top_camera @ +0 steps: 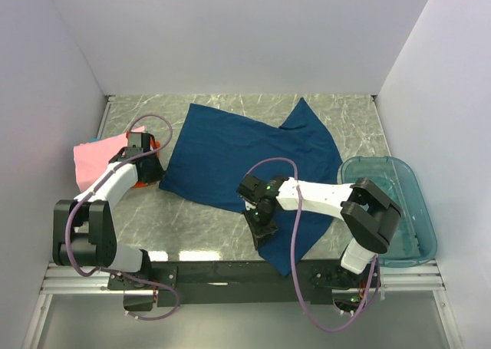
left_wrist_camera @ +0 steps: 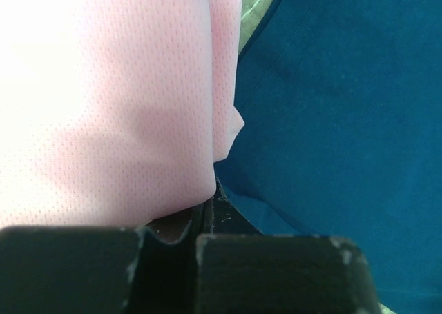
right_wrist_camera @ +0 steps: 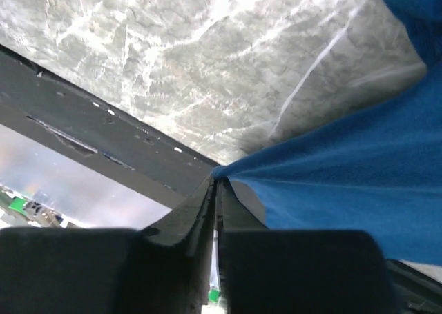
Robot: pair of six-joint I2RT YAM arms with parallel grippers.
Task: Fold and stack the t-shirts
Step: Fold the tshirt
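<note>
A large dark navy t-shirt lies spread over the middle of the table, its near right part trailing toward the front edge. My right gripper is shut on a near edge of it. In the right wrist view the blue cloth runs into the closed fingertips. A pink t-shirt lies folded at the left, with a bit of orange cloth beside it. My left gripper is shut over that spot. Pink cloth rests against its left finger; whether it is pinched does not show.
A translucent teal tub stands at the right edge of the table. The black front rail runs just below the right gripper and shows close by in the right wrist view. White walls enclose the left, back and right sides.
</note>
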